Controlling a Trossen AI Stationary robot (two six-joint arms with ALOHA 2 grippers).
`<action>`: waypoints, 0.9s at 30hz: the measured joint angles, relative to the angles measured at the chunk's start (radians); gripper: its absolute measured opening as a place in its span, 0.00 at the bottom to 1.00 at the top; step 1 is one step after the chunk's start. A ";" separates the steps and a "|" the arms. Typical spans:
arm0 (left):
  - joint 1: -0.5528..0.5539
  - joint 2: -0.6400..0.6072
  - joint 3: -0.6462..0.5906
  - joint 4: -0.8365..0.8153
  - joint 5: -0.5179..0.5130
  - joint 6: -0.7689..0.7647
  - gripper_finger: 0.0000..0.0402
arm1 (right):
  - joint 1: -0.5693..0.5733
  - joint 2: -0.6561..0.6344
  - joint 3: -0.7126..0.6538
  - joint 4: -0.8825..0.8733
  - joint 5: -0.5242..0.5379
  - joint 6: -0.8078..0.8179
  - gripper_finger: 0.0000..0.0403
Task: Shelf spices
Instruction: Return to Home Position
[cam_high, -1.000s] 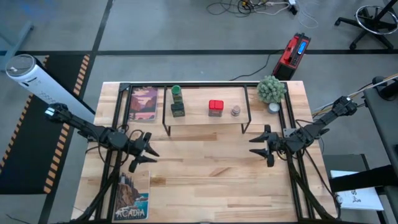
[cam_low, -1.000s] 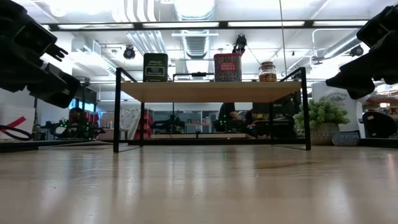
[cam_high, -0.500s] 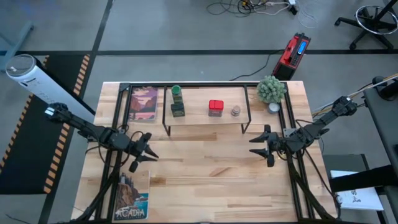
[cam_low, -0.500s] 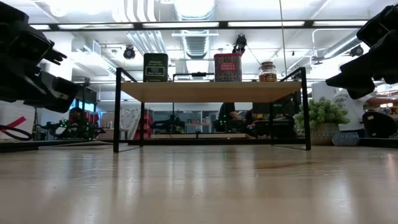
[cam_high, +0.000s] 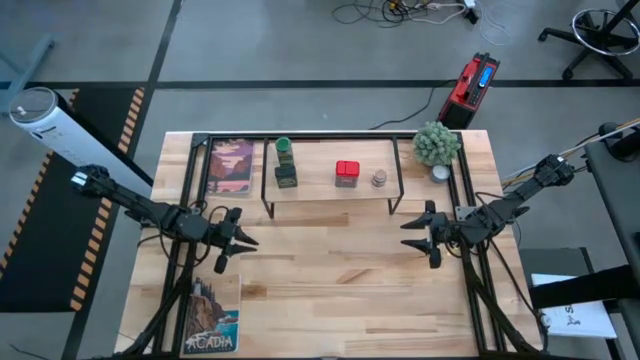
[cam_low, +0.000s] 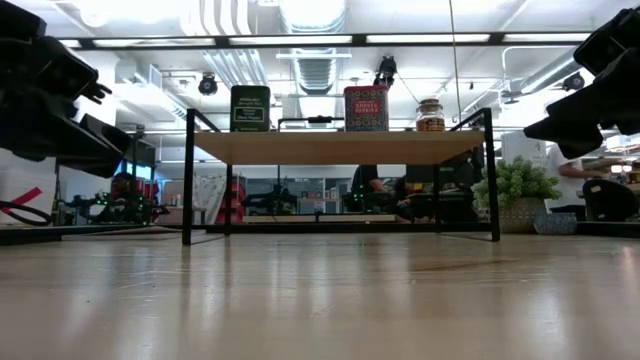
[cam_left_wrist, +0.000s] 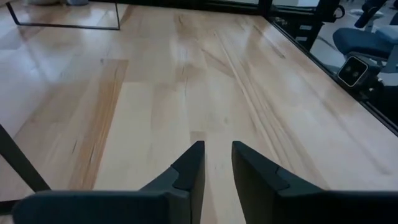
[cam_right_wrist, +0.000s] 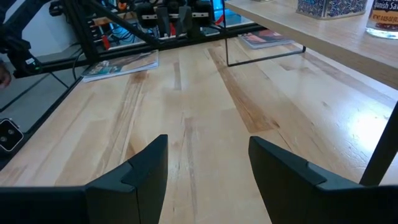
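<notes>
Since the spices (cam_high: 347, 173) stand on the shelf (cam_high: 320, 192), arms hang clear over the desk (cam_high: 330, 285): left jaws barely parted, right jaws wide, empty.

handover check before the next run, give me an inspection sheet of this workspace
surface: wooden table, no spills seen
job's things: dark-green tin, red tin and tan jar, all on the shelf
clutter: booklet beside the shelf, Acadia booklet, potted plant
grippers: left gripper narrowly open, empty; right gripper open, empty; both over bare table
cables: loose cables on the floor
surroundings: red device, office chair
</notes>
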 joint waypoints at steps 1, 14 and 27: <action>0.000 0.000 0.000 0.000 0.000 0.000 0.17 | 0.000 0.000 0.000 0.000 0.000 0.000 0.49; 0.000 0.026 0.000 0.005 0.001 0.000 0.19 | 0.000 0.000 0.000 0.000 0.000 0.000 0.49; 0.000 0.040 0.017 0.008 0.002 -0.001 0.20 | 0.000 0.000 0.000 0.000 0.000 0.000 0.49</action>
